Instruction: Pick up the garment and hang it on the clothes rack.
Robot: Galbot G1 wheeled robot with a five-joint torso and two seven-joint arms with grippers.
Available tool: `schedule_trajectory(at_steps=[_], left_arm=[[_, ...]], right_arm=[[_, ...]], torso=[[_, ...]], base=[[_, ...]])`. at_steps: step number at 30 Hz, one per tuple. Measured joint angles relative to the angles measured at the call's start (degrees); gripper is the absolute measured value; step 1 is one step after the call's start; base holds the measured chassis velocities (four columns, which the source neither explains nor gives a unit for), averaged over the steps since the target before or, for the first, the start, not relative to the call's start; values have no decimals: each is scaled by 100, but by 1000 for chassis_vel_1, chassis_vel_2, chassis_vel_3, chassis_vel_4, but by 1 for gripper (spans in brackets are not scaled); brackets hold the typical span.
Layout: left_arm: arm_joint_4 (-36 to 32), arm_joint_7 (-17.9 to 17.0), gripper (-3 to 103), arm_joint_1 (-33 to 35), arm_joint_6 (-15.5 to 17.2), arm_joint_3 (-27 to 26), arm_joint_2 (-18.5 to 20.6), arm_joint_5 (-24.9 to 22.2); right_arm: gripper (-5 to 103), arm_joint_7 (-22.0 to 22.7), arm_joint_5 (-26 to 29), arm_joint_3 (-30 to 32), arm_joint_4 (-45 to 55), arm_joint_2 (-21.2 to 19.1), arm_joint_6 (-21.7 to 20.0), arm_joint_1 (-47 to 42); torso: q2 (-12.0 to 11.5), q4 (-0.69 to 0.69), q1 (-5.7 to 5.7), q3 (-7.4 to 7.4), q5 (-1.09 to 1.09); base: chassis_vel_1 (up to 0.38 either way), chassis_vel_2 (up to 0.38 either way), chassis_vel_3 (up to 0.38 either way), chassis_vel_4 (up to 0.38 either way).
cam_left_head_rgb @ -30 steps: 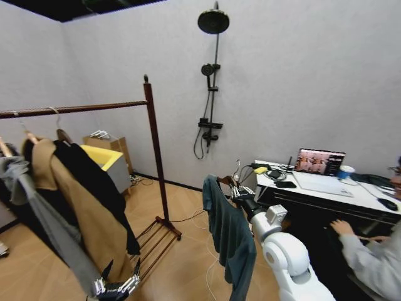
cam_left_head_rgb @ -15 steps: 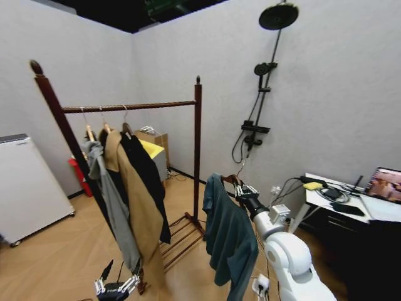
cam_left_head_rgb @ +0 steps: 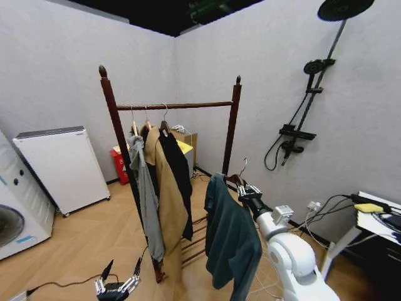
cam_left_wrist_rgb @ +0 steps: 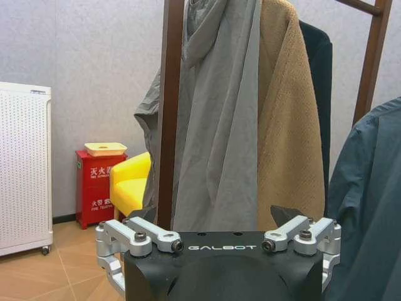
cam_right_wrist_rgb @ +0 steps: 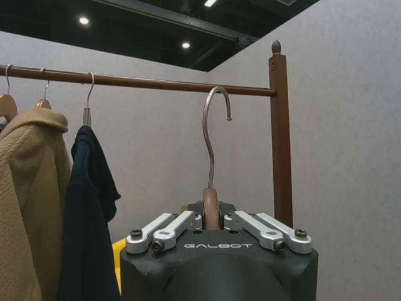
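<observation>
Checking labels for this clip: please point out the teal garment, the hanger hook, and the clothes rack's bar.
garment (cam_left_head_rgb: 229, 241), head view, on the front cloth panel below the shoulder.
hanger hook (cam_right_wrist_rgb: 212, 135), right wrist view, on the metal shank.
clothes rack (cam_left_head_rgb: 188, 105), head view, on the bare stretch of its horizontal bar.

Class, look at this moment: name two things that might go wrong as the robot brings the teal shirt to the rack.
1. The right claw grips the garment only at the hanger neck, so the hook may twist and miss the clothes rack bar.
2. Three garments, the tan coat among them, already hang on the bar; the hanging teal cloth may snag them.
</observation>
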Motion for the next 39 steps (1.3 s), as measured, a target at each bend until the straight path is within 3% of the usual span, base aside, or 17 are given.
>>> schedule_trajectory(at_steps=[12,29,39], left_arm=[[0,0,100,0,0,-1,0,0],[0,0,100,0,0,0,0,0],[0,0,100,0,0,-1,0,0]], right_arm=[[10,-122,-9,-181,-266,-29,22,278],[10,-156,186,-143,-358,-159,28,387],[10,-132,656,-219,-765,-512,26,1369]], torso=[[1,2,-1,0,0],[-1,2,0,0,1],[1,1,-2,0,1]], base=[[-15,20,13,-21],[-105,159,161,-107],[5,38,25,1]])
